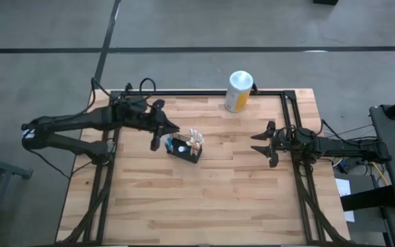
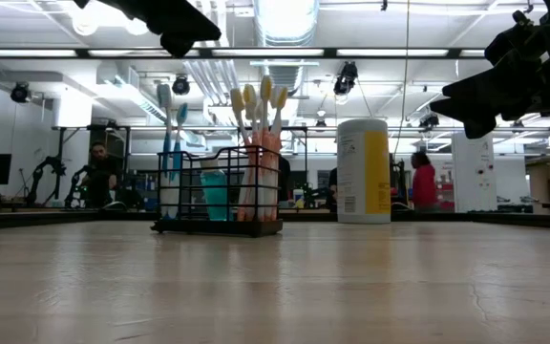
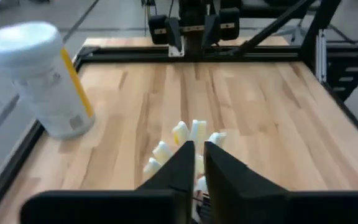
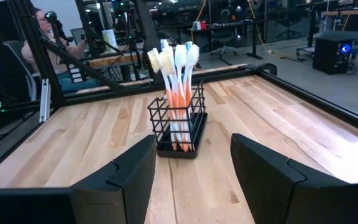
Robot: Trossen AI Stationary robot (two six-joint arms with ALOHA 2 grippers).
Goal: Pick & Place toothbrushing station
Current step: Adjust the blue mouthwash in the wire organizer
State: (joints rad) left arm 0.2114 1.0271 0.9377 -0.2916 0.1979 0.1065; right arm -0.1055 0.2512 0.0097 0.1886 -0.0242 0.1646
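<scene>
Currently, as I ran the rig remotely, the basket (image 1: 185,149) stood left of table centre, holding upright toothbrushes (image 4: 174,62), with the canister (image 1: 238,90) well apart at its one o'clock near the far edge. I had the left gripper (image 1: 160,133) poised at the basket's ten o'clock, above its brush heads; its jaws stood narrow, almost together, and I saw nothing between them. The right gripper (image 1: 269,143) waited at the basket's three o'clock, well apart, jaws wide and empty.

My concern was the left approach. Nearly closed jaws coming down over the bristles could catch a brush rather than the wire wall, tipping the light basket or spilling its contents. I judged that a grip on one thin wire might also slip during the lift.
</scene>
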